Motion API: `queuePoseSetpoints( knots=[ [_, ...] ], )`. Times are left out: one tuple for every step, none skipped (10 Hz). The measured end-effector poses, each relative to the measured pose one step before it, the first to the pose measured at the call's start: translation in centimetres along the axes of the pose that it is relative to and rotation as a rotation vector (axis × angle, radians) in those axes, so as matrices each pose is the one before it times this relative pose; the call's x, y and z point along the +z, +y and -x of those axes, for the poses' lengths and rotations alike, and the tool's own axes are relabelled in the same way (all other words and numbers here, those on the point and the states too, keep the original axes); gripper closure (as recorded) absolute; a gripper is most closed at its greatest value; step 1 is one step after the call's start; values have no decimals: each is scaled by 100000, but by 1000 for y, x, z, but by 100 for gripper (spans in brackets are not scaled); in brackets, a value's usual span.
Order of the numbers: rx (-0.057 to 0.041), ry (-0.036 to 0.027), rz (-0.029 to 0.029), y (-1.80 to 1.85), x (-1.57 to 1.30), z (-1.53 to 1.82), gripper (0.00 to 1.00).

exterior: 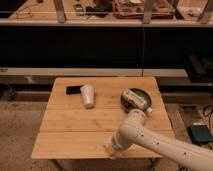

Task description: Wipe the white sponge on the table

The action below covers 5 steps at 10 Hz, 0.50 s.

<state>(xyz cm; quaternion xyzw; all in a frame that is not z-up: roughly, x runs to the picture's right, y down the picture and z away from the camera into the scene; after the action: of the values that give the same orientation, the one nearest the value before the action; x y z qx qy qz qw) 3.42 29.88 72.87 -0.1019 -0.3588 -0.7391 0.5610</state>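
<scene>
- The table (pixel 75 125) is a square of pale wood planks. It stands in front of a long dark shelf (pixel 100 47).
- The white arm (pixel 155 142) comes in over the front right corner and bends down to the table top.
- The gripper (pixel 110 147) is low at the front edge, a little right of the middle of that edge.
- The jaws are closed tight, tip down against the wood.
- The sponge (pixel 107 146) shows only as a small cream patch at the jaws' tip. It is pinched there and lies against the table, just inside the front edge.
- A white tapered cup (pixel 88 95) is near the back edge, left of centre, well apart from the gripper.
- A small black object (pixel 74 90) lies just beside the cup on its left, towards the back left corner. I cannot tell what it is.
- A dark round plate (pixel 125 104) sits near the back right corner.
- A pale oblong item (pixel 136 99) lies across the plate at a slant.
- The arm's elbow passes just in front of the plate. Whether the two touch cannot be told.
- A dark flat box (pixel 200 134) lies on the floor to the right of the table.
</scene>
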Motion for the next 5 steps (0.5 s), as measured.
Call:
queuePoseSetpoints(
  knots=[
    [-3649, 1062, -1403, -1459, 32, -887, 100],
    [-3985, 937, -1059, -1491, 283, -1050, 100],
    [-2140, 326, -534, -811, 329, -674, 100],
    [-2186, 454, 340, -625, 610, -991, 100],
    [-1043, 455, 1398, -242, 941, -1410, 100]
  ],
)
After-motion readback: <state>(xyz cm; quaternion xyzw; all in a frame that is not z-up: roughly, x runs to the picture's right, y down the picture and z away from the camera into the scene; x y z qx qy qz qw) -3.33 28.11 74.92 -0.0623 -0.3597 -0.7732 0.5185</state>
